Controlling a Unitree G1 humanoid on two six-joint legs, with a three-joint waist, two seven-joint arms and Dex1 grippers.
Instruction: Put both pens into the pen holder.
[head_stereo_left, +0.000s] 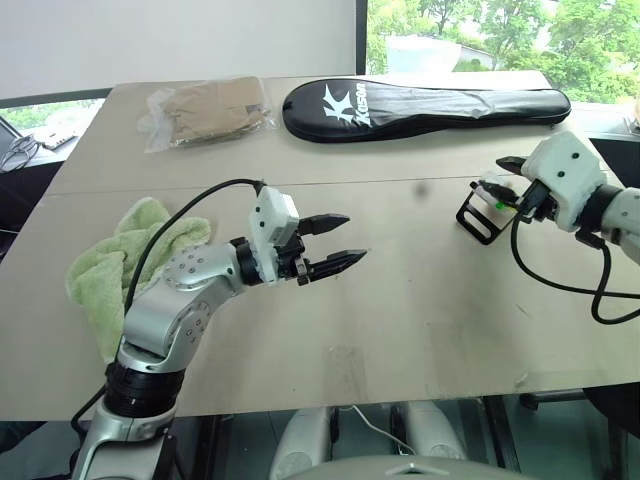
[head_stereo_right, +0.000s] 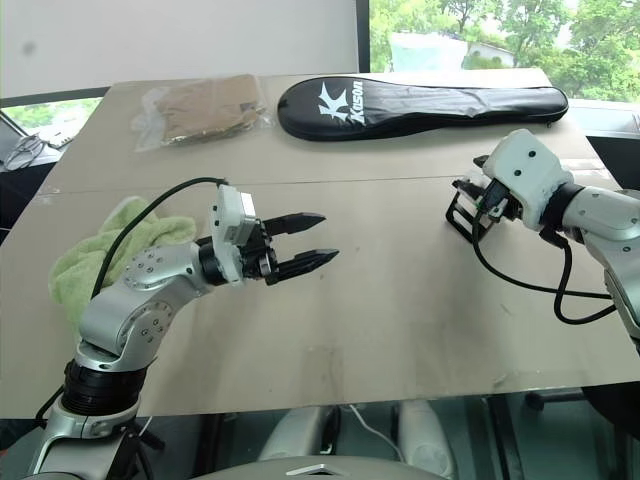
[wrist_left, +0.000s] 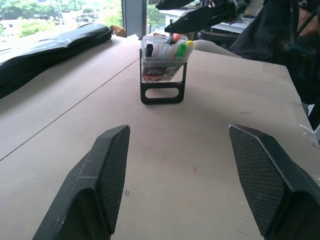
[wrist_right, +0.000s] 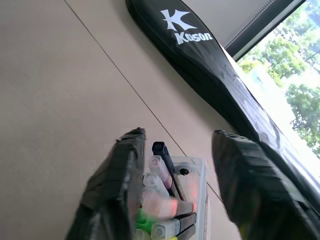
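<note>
Towel (head_stereo_left: 120, 260) crumpled at far left of bench (head_stereo_left: 400, 320). Left claw (head_stereo_left: 335, 243) hovering mid-bench, jaws apart, empty. Racket case (head_stereo_left: 420, 108) along far edge. At right, pen holder (head_stereo_left: 487, 208) standing upright, right claw (wrist_right: 175, 175) poised directly over it, jaws apart with nothing gripped between them.

Risk, as judged: right claw fingers (wrist_right: 117, 185) straddling the holder's rim closely; careless withdrawal could snag the box or a protruding pen and tip the stand.

Right wrist view looked down into the holder: black pen (wrist_right: 167, 167) leaning inside among coloured bits. Left wrist view gave the holder's front (wrist_left: 162, 65), black frame resting flat on the bench. Head views hid the contents behind the right wrist.
</note>
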